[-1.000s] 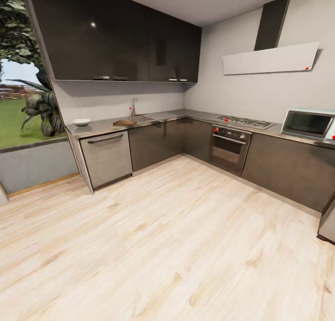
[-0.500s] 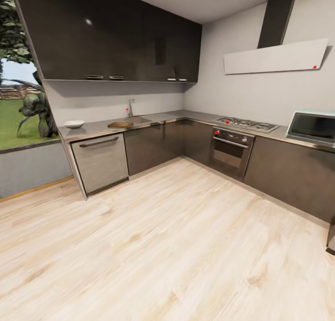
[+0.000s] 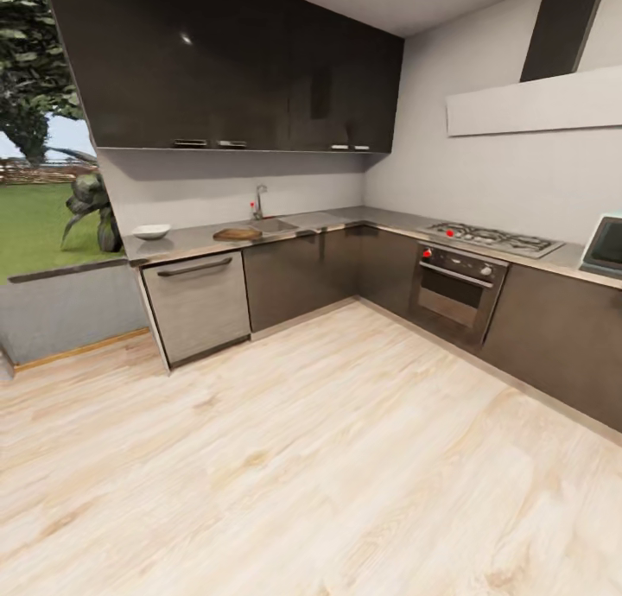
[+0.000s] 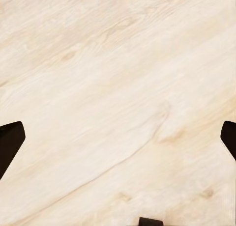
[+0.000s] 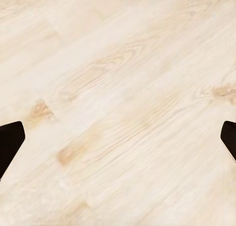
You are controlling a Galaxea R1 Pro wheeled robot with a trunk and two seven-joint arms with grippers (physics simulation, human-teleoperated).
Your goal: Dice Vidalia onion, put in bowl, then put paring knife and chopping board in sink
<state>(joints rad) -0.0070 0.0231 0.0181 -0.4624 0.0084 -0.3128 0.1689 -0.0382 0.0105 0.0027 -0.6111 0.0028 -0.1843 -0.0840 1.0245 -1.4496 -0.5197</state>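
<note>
Standing far back on the pale wood floor (image 3: 328,458), the robot faces a long grey surface (image 3: 186,242) across the room. The sink (image 3: 272,225) sits in it, with a tap behind. The brown board (image 3: 237,233) lies just beside the sink, and the white bowl (image 3: 151,231) rests further left. The onion and knife are too small to make out. Both wrist views look down at floor; the left fingers (image 4: 10,142) and right fingers (image 5: 10,142) are spread wide, holding nothing. I think the robot should roll straight to the sink and stop close.
</note>
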